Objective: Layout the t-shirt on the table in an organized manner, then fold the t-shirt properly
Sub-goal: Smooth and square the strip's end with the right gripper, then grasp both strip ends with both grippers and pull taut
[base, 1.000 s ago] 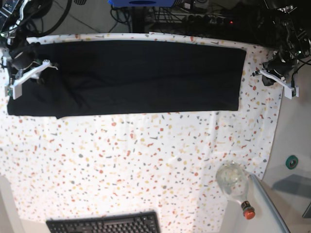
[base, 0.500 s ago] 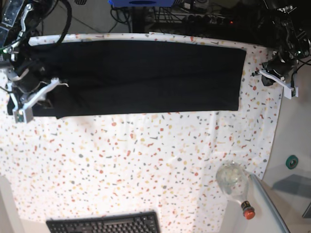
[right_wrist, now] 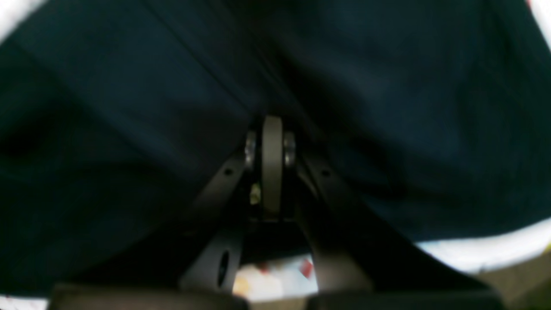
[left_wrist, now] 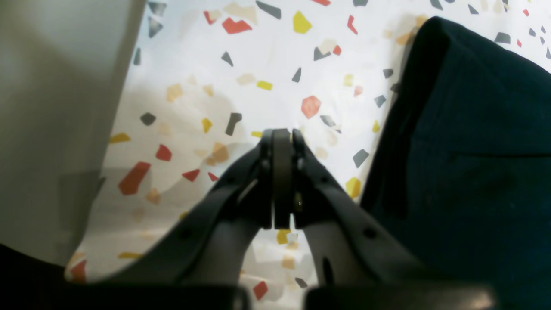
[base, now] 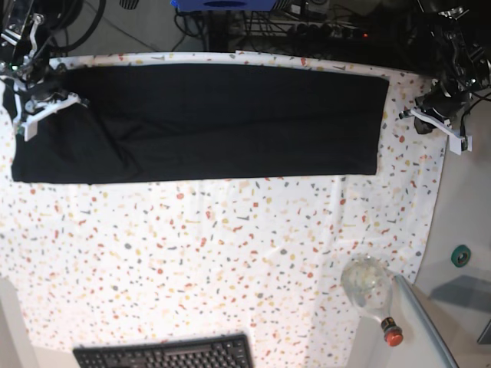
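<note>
The right gripper [right_wrist: 272, 125] has its jaws pressed together with nothing pinched between them, poised over the dark cloth of the t-shirt [base: 207, 123] at that garment's end near the table's far corner. Across the table, the left gripper [left_wrist: 282, 135] is likewise closed and empty, its tips above bare speckled cloth just beside the shirt's other end, apart from the fabric. The t-shirt lies as a long black band along the far side of the table [base: 230, 261], flat and fairly smooth, with a slanting crease near the right arm's end. The near half of the table shows only its flecked white cover. A black keyboard [base: 165, 354] sits at the near edge, and a clear bottle [base: 370, 295] with a red cap lies beside the table's near corner, well apart from the shirt
</note>
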`<state>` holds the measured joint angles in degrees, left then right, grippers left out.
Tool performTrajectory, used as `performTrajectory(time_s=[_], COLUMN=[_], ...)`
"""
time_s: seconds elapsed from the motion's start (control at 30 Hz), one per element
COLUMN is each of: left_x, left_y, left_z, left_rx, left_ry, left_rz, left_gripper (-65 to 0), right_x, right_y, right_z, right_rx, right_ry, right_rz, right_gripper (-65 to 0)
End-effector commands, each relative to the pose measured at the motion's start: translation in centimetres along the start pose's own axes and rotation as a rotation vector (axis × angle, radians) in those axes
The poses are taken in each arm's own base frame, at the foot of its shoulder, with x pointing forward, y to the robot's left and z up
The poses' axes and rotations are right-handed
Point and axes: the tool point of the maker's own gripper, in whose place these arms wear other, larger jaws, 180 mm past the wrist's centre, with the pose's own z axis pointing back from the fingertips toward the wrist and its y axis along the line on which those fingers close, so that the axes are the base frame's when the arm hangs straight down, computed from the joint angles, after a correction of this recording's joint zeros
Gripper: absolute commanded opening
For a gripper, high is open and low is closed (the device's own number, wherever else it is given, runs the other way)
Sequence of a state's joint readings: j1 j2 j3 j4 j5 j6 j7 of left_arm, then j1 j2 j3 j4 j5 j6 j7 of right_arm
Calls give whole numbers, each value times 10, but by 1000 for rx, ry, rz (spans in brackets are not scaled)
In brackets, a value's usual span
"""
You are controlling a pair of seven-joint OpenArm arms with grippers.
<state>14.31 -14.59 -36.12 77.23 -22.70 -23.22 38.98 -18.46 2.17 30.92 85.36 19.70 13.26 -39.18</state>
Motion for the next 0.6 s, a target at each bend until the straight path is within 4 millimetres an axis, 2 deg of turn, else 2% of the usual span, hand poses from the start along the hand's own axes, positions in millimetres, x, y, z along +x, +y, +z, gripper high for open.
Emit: performTrajectory(time_s=[0.0,0.07,0.27,0.33,0.5,0.57], left_x=[16,18,22,22,27,37], left_y=[2,1,0,0,-3,-11], left_z=[3,3,4,4,7,12], left_rx=[-2,-4,-8,-7,-12,-25], left_ry=[-44,-47,-57,-55,-70,-102], left_rz=[-19,-22,-25,-25,-39,-62], left_gripper=[-650,-650,-650,-650,-650,-650], right_x=[17,13,51,47,6,13], right_y=[2,1,20,20,16,16], right_z=[4,7,46,43,6,9], right_rx=[11,10,19,18,33,34], right_ry=[-54,-53,-202,-189,-43,-62], right_rz=[9,10,79,77,18,25], right_gripper=[-650,-650,-650,-650,-650,-650])
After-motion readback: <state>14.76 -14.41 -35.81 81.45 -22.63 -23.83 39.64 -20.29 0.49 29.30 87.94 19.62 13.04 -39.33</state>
